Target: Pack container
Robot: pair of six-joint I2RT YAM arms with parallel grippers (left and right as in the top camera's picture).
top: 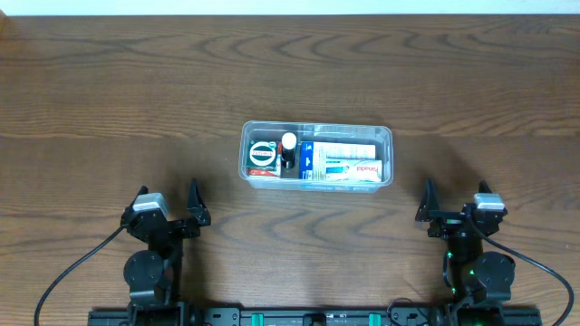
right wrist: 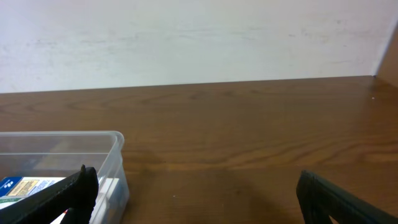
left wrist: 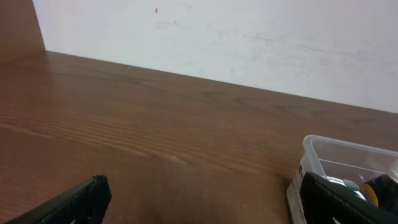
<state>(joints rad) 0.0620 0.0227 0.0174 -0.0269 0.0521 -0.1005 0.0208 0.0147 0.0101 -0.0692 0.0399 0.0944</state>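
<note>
Your left gripper: jaws wide apart, holding nothing, at near side of table. Your right gripper: same, spread and empty. Container mid-table, ahead of both arms, between them, touching neither. Inside: white boxes fill right part, white-capped bottle and round green-white item at left end.

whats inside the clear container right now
In the container: a round green-and-white item at the left end, a small dark bottle with a white cap beside it, and white-and-blue boxes filling the right side. Whatever lies beneath them is covered.
</note>
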